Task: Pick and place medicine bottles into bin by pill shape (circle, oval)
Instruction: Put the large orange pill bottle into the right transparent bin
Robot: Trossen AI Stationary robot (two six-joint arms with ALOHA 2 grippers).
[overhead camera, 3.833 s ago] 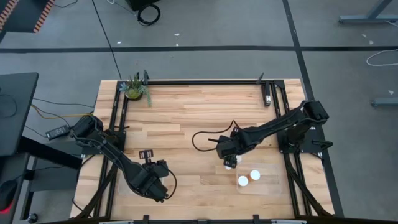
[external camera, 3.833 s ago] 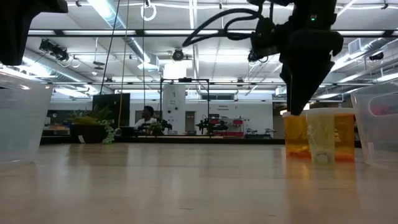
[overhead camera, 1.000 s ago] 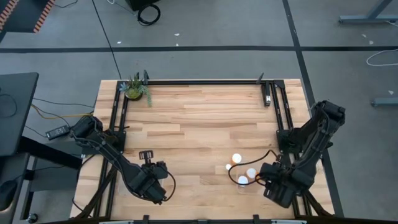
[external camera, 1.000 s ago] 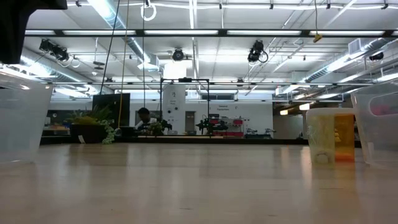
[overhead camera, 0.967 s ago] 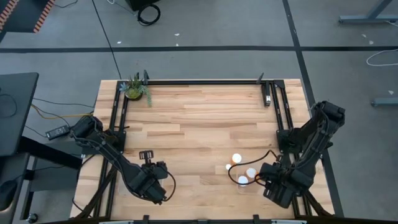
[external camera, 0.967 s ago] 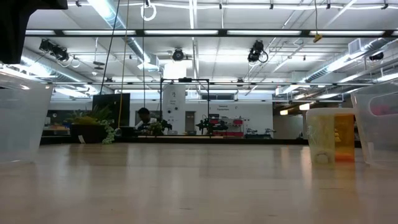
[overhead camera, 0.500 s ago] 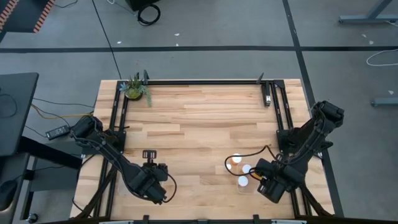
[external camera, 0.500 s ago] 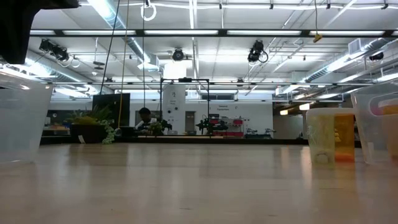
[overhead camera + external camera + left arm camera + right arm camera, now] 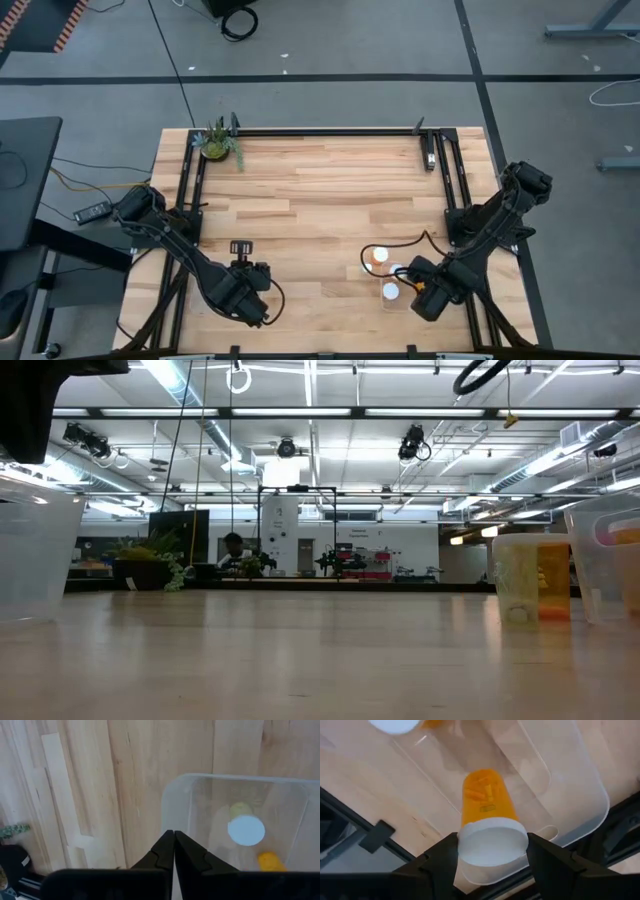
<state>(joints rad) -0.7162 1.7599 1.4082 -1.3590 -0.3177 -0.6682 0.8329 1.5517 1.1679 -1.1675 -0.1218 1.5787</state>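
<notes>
Orange plastic with a white cap: this is the bottle (image 9: 487,825) that we see between the two dark fingers (image 9: 440,862) of the right gripper (image 9: 492,855). The fingers press on both sides of the cap, so the gripper is clenched on this bottle and carries it above a clear bin (image 9: 570,795) at the near right part of the wooden table (image 9: 320,190). In the high view the right gripper (image 9: 428,298) is just beside four more bottles (image 9: 377,257), which show as white discs.

We see the left gripper (image 9: 173,842) with its fingers pressed together and holding nothing. It hangs above the edge of another clear bin (image 9: 172,800) at the near left side of the table. Inside this bin one bottle with a white cap (image 9: 246,830) stands upright, well apart from the fingertips.

In the low view an orange bottle and a pale one stand on the table at the right.
</notes>
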